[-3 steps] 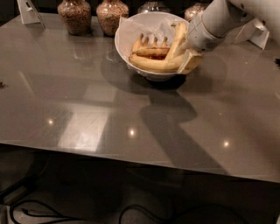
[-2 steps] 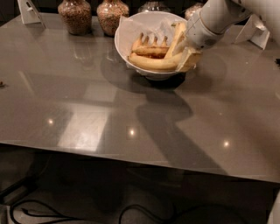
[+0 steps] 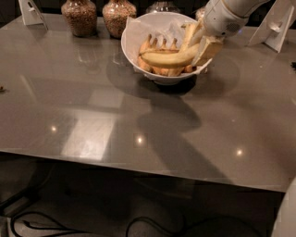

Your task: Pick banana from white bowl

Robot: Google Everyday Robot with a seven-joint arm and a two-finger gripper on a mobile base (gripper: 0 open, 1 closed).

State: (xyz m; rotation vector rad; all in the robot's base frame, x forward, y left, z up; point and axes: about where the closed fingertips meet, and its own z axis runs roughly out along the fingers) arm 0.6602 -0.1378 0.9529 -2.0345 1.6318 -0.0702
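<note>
The white bowl (image 3: 132, 39), lined with crinkled white paper, stands at the back middle of the grey table. The long pale yellow banana (image 3: 169, 59) lies level across the bowl, raised above the other fruit. My gripper (image 3: 203, 45) comes in from the upper right and is shut on the banana's right end, over the bowl's right rim. A shorter yellow banana (image 3: 188, 33) leans upright behind it. A bunch of small orange-brown bananas (image 3: 155, 45) lies beneath.
Two glass jars of brown grains (image 3: 79, 16) (image 3: 115, 16) stand left of the bowl at the table's back edge. White card stands sit at the back left (image 3: 30, 11) and back right (image 3: 277, 25). Cables lie on the floor below.
The long banana has risen out of the pile and now lies level in the gripper's hold. The gripper has moved up a little at the bowl's right rim.
</note>
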